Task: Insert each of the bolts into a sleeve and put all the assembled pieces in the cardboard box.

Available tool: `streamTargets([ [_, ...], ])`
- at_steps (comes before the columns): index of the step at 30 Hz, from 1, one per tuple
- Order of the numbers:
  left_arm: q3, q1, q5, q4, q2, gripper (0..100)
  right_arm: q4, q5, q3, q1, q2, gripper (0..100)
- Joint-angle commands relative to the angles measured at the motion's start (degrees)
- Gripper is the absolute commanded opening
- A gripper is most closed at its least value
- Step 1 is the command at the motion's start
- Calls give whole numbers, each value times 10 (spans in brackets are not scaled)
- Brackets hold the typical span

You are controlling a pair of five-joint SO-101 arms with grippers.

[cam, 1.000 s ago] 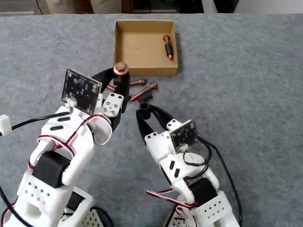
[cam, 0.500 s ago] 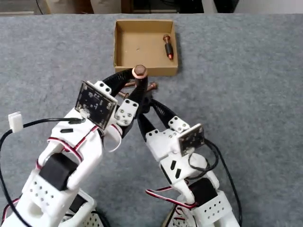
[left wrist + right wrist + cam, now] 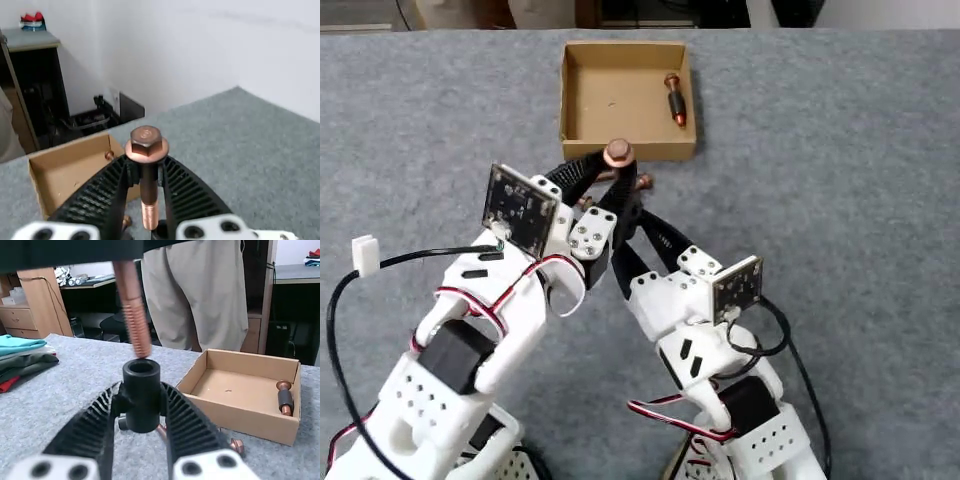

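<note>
The left end effector [image 3: 146,167] pinches a shiny copper bolt [image 3: 148,187] upright, its ridged tip just above the round black sleeve [image 3: 142,407] pinched by the right end effector [image 3: 141,390]. On the fuzzy grey table [image 3: 840,180], loose bolts [image 3: 642,183] lie near the cardboard box [image 3: 563,100].

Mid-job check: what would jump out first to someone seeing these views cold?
The left gripper holds a copper bolt upright, its threaded tip right over the mouth of the black sleeve clamped in the right gripper, just in front of the cardboard box. One assembled piece already lies along the box's right wall in the high view.
</note>
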Motion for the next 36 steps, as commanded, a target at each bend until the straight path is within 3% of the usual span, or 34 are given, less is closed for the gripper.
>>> streamTargets([
  [1, -80, 3, 18, 60, 34, 18, 6, 15, 0, 9, -24, 2],
  [7, -120, 7, 56, 61, 72, 18, 9, 26, 0, 9, -24, 2],
  [29, -66, 9, 55, 67, 33, 18, 9, 28, 0, 9, -24, 2],
  [36, -62, 49, 52, 66, 33, 18, 9, 28, 0, 9, -24, 2],
])
